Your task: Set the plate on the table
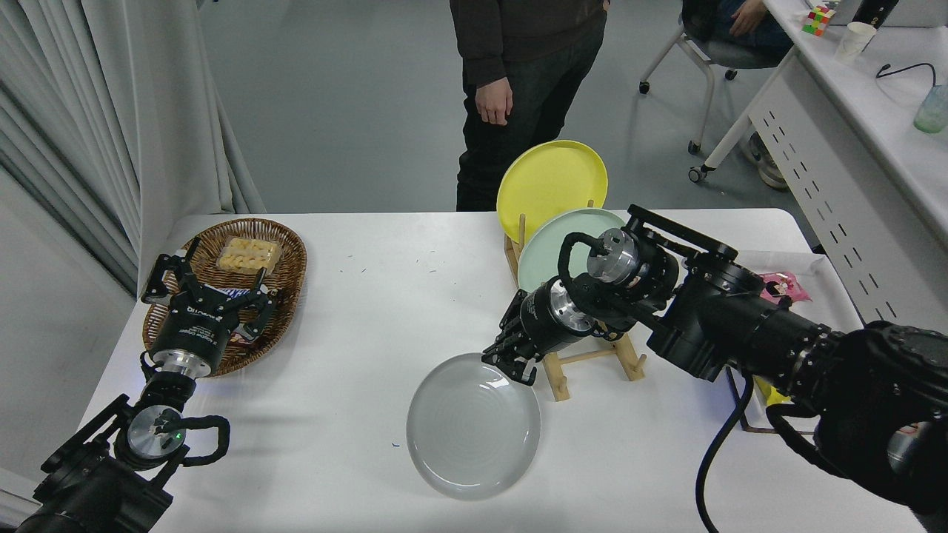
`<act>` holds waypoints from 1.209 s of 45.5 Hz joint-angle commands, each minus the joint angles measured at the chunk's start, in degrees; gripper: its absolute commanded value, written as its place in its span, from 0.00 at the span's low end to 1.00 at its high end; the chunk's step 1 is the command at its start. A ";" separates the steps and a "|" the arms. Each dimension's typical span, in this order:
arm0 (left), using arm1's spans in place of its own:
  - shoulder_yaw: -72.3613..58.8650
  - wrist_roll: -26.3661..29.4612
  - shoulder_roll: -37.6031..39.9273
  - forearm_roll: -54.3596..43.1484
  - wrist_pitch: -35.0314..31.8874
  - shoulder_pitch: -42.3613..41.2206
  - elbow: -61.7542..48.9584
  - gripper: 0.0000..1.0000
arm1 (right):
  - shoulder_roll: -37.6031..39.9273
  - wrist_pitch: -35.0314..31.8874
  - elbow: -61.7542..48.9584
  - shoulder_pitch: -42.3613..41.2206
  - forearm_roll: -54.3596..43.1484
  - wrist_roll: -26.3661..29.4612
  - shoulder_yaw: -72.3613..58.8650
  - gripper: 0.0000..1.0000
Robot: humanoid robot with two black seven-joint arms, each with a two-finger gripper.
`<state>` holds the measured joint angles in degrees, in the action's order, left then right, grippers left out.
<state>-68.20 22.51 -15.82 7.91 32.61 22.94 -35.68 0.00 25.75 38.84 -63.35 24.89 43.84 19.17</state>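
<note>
Grey floor (355, 96), pale curtain (148, 96), white desk (852, 148).

Single head view: high on robot's side of table (355, 311), facing forward and down, most of tabletop visible.

The right gripper holds the plate (472, 425) above the table (355, 311) near its front edge, a little right of the middle. Just behind and to the right of it stands a wooden rack (585, 355), holding two more plates (552, 222) on edge, one behind the other, toward the far edge. A wicker basket (281, 255) sits by the far left corner, with a packet (248, 254) in it. A person (518, 89) stands beyond the far edge.
</note>
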 commanded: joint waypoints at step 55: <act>0.00 0.08 0.00 0.00 0.00 0.00 0.00 0.98 | 0.00 0.52 -0.08 1.21 1.13 -2.18 -0.01 0.00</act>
<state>-68.20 22.52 -15.82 7.91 32.61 22.94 -35.68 0.00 25.65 38.83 -62.25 25.64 41.23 19.19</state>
